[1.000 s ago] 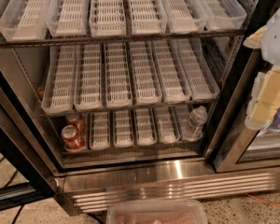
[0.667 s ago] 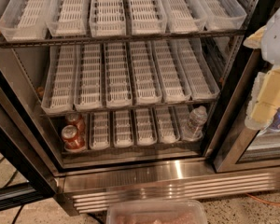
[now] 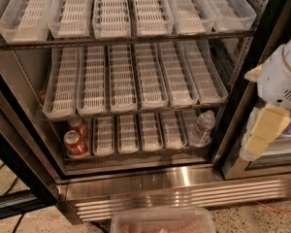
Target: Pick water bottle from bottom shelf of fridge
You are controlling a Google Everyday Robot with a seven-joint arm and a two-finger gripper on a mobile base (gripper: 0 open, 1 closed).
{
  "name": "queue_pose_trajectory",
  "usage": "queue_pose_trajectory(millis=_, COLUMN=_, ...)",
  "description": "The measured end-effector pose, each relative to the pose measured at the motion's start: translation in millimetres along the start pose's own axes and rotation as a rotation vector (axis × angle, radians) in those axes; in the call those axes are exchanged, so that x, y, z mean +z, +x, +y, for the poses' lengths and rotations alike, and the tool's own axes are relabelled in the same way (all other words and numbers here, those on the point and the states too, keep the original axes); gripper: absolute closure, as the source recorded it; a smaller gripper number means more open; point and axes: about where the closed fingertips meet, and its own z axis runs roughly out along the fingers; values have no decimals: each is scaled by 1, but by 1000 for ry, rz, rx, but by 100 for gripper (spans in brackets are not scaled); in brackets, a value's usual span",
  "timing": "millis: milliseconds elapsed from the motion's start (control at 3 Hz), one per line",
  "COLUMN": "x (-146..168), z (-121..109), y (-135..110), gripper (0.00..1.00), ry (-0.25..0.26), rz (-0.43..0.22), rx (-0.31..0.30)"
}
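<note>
My gripper [image 3: 257, 142] hangs at 3 o'clock from the bottle [image 3: 202, 128] on the bottom shelf [image 3: 136, 153], with 2 cans [image 3: 75, 142] at the bottle's 9 o'clock, and the gripper is fully open.

One small clear ribbed plastic water bottle [image 3: 202, 127] at four o'clock; two red soda cans [image 3: 75, 139] at eight o'clock; three tiers of white slotted plastic trays [image 3: 117, 79]; one cream-fingered gripper [image 3: 263, 130] at three o'clock.

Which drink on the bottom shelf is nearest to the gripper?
The clear water bottle at the shelf's right end. The gripper hangs right of the fridge opening; both red soda cans stand at the left end.
</note>
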Motion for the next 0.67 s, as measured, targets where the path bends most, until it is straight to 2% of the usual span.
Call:
queue_pose_trajectory(millis=333, x=52, z=15, y=12, gripper=0, ry=-34, rz=-33, rx=22)
queue_pose_trajectory(millis=667, x=90, z=22, y=21, gripper=0, ry=-28, rz=-70, rx=38)
